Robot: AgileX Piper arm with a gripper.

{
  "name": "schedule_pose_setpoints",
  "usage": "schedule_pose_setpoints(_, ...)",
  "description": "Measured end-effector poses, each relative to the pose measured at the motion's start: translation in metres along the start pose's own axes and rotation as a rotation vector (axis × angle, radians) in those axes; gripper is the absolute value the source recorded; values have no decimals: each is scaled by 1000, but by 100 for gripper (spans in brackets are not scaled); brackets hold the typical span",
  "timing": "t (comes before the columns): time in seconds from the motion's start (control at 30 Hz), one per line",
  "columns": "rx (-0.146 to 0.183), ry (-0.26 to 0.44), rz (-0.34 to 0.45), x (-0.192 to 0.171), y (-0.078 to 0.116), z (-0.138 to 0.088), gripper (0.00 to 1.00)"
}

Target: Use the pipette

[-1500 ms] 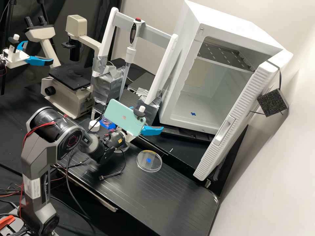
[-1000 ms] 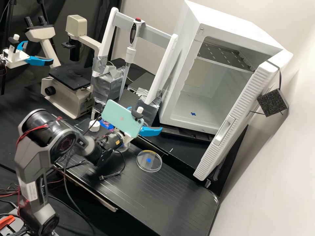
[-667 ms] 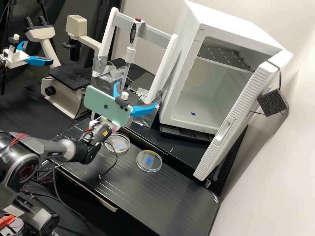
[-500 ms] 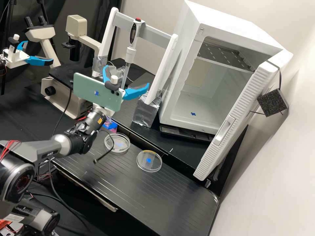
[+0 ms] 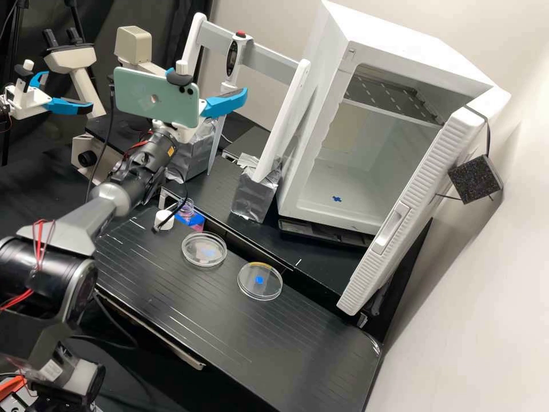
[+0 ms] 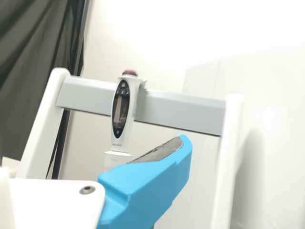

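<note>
We see the gripper (image 5: 208,81) raised in front of the rack in the high view, its jaws parted, with one blue finger (image 5: 226,104) overlapping the lower body of the pipette (image 5: 233,58) from this angle. The pipette hangs upright from the rack's grey crossbar (image 5: 269,58), near its middle, with the red button on top. In the wrist view, we find its display facing the camera, while a blue finger covers part of what lies below. The white uprights (image 5: 286,120) of the rack rise from silver-wrapped blocks (image 5: 254,197). A pale green phone (image 5: 151,98) rides on the arm behind the gripper. On the black bench (image 5: 229,320), we see two clear round dishes, the nearer to the microscope (image 5: 132,46) at (image 5: 204,250) and the other beside the white cabinet's open door (image 5: 400,229). A white cap (image 5: 164,220) sits beside a blue-and-pink holder (image 5: 193,221).
</note>
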Motion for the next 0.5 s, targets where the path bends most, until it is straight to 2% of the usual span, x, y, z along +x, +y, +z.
schedule_pose_setpoints(0.1, -33, -27, -33, 18, -6, 2, 100)
schedule_pose_setpoints(0.3, -62, -77, -83, 44, -14, 11, 100)
schedule_pose_setpoints(0.5, -64, -116, -96, 63, -15, 22, 100)
